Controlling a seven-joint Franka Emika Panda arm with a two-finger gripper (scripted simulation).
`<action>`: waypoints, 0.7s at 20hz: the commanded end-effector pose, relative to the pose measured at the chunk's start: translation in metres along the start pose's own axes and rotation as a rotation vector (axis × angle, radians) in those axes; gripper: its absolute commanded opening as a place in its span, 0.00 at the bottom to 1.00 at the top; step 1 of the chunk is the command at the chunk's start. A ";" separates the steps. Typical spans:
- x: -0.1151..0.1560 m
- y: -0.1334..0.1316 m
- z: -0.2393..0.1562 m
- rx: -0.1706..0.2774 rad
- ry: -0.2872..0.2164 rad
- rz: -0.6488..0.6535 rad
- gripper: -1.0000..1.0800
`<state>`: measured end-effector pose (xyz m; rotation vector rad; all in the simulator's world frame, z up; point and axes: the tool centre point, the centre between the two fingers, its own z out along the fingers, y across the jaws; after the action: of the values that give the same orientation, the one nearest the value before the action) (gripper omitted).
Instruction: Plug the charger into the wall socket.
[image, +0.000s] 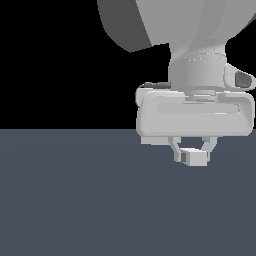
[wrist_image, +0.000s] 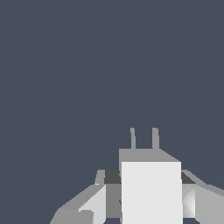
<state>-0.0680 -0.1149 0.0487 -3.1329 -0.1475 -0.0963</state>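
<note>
Clenched fingers (image: 193, 151) grasp the charger (wrist_image: 151, 188), its 2 prongs pointing away from the wrist camera.

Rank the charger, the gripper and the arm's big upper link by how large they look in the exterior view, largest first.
1. Arm's upper link, cut off by the frame edge, so its true size is unsure.
2. Gripper, counting its wide body.
3. Charger, a small block held between the fingers.
The wall socket is only partly visible here.
</note>
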 end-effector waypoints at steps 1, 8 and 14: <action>0.010 -0.007 -0.006 -0.003 0.000 0.047 0.00; 0.042 -0.025 -0.023 -0.011 0.000 0.179 0.00; 0.066 -0.034 -0.035 -0.018 0.000 0.276 0.00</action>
<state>-0.0131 -0.0773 0.0847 -3.1348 0.2471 -0.0963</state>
